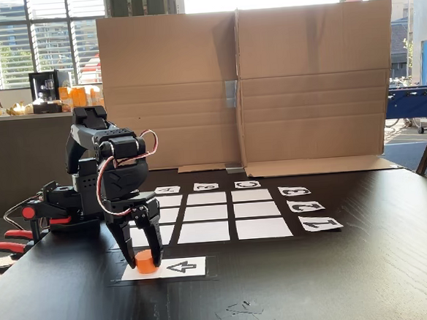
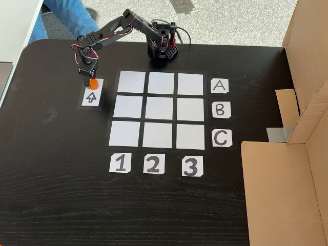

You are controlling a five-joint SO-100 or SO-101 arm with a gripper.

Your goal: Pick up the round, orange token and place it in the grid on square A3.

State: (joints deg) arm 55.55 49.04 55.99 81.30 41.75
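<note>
Nearest the camera in a fixed view is bare dark tabletop [image 1: 340,290] w/ a faint scuff, nothing in the way. Just beyond lies the white arrow card [image 1: 178,267], and on its left end sits the token [image 1: 146,262], upright, orange. Gripper [image 1: 142,261] is down over it, fingers either side of the token and apparently pressing it; I judge it clamped on the token, tho contact on the hidden side can't be confirmed. In another fixed view the same thing: gripper [image 2: 92,82] pointing down at the token [image 2: 93,83] on the far end of the card [image 2: 91,94]. So step in hand = the grasp, token not lifted yet by the look of it. Next move, as I read it: lift straight up, clear the card, then swing across to the grid [image 2: 160,110] and lower onto square A3 [image 2: 191,84], i.e. far row by the A label [image 2: 219,85], col above the 3 label [image 2: 190,166]. That's the far-right cell in this view, so the arm crosses the whole far row; needs height, not much else. Room: cells all bare, table open around the grid. Cardboard screen [image 1: 245,84] stands at the far edge, its flap [image 2: 302,77] right of A3 but well apart. Arm base [image 2: 163,48] sits just beyond the grid's far edge, near the path, so reach is short.
</note>
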